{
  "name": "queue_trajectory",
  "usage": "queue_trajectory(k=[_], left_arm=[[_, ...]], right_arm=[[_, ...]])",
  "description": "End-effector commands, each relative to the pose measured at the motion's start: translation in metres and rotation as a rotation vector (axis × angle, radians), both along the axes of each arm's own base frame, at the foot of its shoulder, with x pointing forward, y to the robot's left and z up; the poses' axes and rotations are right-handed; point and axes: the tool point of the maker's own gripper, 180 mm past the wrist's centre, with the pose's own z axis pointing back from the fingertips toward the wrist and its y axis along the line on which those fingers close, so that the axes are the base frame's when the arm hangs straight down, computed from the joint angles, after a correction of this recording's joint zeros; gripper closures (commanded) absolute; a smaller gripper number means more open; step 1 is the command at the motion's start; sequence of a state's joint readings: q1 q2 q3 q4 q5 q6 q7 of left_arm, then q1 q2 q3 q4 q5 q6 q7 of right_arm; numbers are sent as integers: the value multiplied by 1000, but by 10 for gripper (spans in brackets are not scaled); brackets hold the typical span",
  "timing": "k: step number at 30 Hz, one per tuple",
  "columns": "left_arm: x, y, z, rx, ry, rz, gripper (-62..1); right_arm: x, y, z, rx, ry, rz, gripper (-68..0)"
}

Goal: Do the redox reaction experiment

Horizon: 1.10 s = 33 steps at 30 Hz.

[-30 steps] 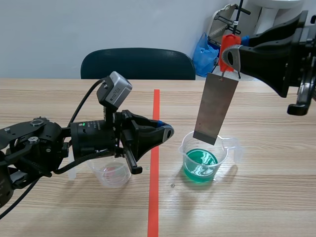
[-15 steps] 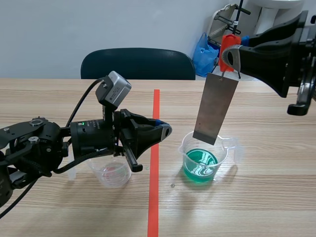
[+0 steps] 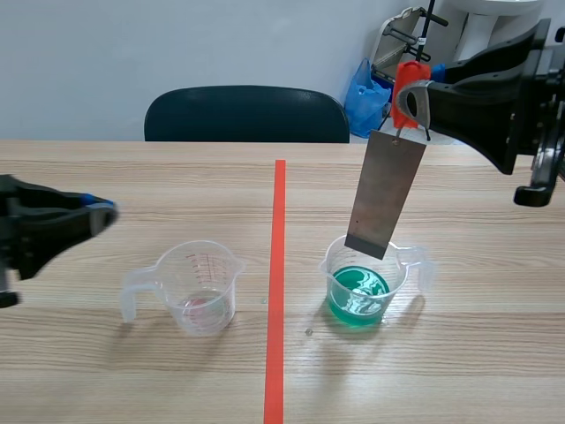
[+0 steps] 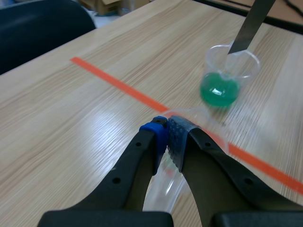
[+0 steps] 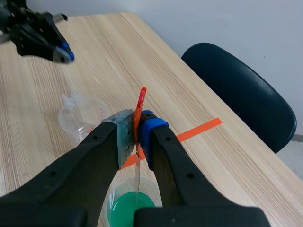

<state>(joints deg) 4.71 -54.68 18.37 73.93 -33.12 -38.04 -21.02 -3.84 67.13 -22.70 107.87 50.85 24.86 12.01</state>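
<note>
A clear beaker point(image 3: 364, 284) with green liquid stands right of the tape line. Above it hangs a grey metal strip point(image 3: 385, 194), its lower end at about rim height. The strip hangs from a red clip point(image 3: 407, 85), and my right gripper point(image 3: 415, 102) is shut on that clip point(image 5: 140, 105). Left of the line stands a clear handled measuring cup point(image 3: 198, 286) with a trace of pink at the bottom. My left gripper point(image 3: 104, 213) is at the table's far left, shut on nothing. In the left wrist view its fingertips point(image 4: 166, 131) meet over the cup's rim point(image 4: 200, 118), with the beaker point(image 4: 223, 80) ahead.
A dark blue chair point(image 3: 247, 113) stands behind the table's far edge, with a blue bag point(image 3: 365, 95) beyond it at the right. Bare wood lies around both vessels. In the right wrist view the left gripper point(image 5: 60, 50) is beyond the measuring cup point(image 5: 81, 116).
My left arm has drawn back to the left, off the measuring cup, which now stands uncovered. The right arm, clip and strip have not moved.
</note>
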Motion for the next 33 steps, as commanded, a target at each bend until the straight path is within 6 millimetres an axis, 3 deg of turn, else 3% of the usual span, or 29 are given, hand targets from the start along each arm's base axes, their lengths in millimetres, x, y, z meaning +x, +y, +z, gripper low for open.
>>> queue_trajectory(k=[1,7,12,18,26,33], left_arm=[[-9,18,2,-5,12,29,-43],[-46,75,-3,70,75,120,-332],[-77,115,-6,100,50,283,-447],[-123,147,11,127,-95,442,-617],[-170,158,21,192,-160,525,-623],[-170,159,36,217,-254,604,-623]], right_arm=[[3,0,13,27,-32,0,-7],[3,0,13,27,-32,0,-7],[3,0,13,27,-32,0,-7],[3,0,13,27,-32,1,-6],[3,0,13,27,-32,1,-7],[3,0,13,27,-32,1,-7]])
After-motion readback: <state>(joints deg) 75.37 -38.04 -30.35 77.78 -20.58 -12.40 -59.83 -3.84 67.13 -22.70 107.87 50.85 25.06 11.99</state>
